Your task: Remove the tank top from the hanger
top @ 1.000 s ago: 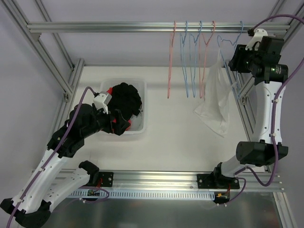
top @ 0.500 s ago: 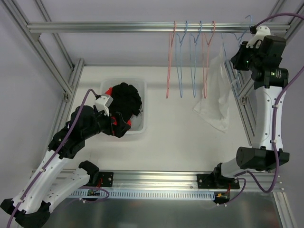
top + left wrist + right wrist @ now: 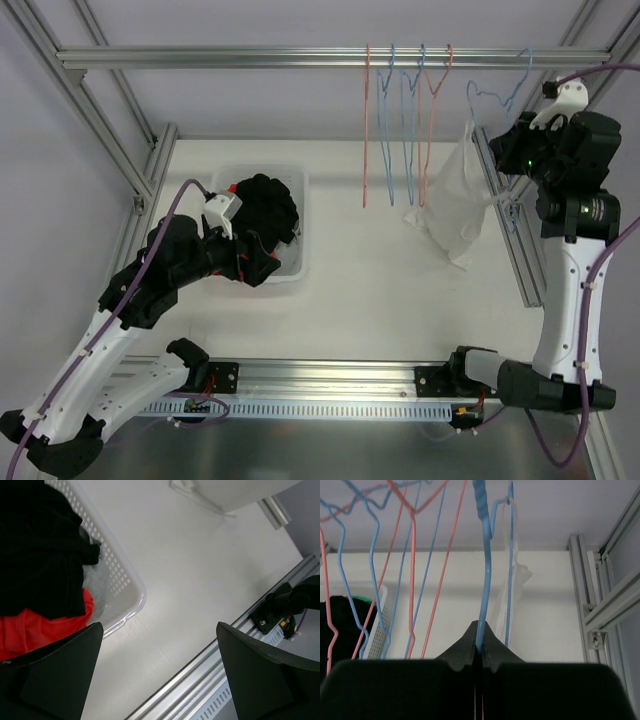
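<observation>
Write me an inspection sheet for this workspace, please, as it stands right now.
Surface: white table, bin on its left part.
Job's things: white tank top hangs on the blue hanger.
Clutter: white bin holding black and red clothes; spare hangers on the rail.
Grippers: left gripper open, holding nothing, beside the bin; right gripper shut on the blue hanger.
Cables: purple cables run along both arms.
Surroundings: aluminium frame; pale walls.
</observation>
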`<state>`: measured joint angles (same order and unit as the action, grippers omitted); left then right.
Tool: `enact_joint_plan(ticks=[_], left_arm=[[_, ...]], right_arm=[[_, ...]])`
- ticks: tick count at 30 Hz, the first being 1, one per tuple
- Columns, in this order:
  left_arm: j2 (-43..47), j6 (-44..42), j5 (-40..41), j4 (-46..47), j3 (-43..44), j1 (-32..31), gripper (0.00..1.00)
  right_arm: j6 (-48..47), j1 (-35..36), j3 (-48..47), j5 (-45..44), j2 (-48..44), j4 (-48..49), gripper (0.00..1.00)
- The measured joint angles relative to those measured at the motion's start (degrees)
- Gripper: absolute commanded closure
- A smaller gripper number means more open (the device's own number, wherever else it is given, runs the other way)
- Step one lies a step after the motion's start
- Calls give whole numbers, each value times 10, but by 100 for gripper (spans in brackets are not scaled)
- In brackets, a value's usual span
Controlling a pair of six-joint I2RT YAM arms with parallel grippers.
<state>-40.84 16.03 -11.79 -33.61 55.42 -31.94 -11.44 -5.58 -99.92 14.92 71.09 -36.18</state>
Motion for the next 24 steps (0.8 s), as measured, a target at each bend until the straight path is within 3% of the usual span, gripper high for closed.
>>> enact_joint_plan(ticks=[4,10,16,22,24], left_arm=[[-39,6,-3,16,66,-31,1],[-159,-3,24,75,203,-177,1],[-330,-56,49,149,350,-295,1],[-483,-96,15,193,514,-315,2],[-516,-104,10,206,549,-314,9]], right_arm=[[1,0,134,1,-131,-25,100],[12,-1,208,2,-327,-86,100],[29,-1,137,21,-413,-215,100],[48,27,26,58,-417,-319,100],[53,42,-5,66,-417,-336,100]])
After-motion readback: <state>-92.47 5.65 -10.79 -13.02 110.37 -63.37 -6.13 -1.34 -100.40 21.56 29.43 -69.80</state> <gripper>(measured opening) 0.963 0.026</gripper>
